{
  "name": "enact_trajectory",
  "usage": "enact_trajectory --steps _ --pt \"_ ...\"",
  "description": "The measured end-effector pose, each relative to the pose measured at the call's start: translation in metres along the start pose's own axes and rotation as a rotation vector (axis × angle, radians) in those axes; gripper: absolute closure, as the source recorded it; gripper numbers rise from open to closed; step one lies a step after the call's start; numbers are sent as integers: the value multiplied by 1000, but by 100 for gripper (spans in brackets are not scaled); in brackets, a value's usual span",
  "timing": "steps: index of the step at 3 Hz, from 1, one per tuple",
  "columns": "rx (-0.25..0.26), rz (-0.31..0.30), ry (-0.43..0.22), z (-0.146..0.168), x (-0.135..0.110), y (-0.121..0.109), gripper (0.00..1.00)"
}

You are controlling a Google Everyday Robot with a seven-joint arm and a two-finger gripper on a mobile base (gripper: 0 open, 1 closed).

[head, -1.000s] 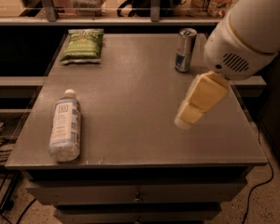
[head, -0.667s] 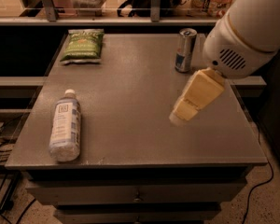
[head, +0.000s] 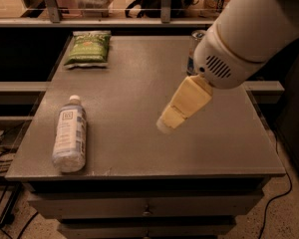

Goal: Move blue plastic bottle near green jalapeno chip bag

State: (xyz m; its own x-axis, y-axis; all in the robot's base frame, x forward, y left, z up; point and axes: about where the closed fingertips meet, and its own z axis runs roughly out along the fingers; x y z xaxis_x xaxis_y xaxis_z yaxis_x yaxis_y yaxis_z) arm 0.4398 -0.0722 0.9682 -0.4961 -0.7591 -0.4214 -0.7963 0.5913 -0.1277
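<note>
Cream gripper (head: 165, 125) on a white arm (head: 249, 39), well above the middle of a grey table (head: 139, 83), tip slanting down-left. Open or closed: cannot tell. Blue plastic bottle (head: 70, 133) on its side well left of the gripper, apart from it, white cap farthest. Green jalapeno chip bag (head: 88, 48) flat, far beyond-left of the gripper. Can (head: 194, 51) behind, half hidden.

Nothing legible. Small square logo (head: 67, 116) on bottle (head: 70, 136) label, characters unreadable. Pale lettering on green chip bag (head: 88, 48), unreadable. Gripper (head: 165, 126) over table (head: 139, 78) middle, well apart from bottle.
</note>
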Motion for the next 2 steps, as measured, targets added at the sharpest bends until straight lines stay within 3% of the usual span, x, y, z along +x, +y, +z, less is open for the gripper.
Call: enact_trajectory --steps 2 --pt "0 203 62 43 -22 35 0"
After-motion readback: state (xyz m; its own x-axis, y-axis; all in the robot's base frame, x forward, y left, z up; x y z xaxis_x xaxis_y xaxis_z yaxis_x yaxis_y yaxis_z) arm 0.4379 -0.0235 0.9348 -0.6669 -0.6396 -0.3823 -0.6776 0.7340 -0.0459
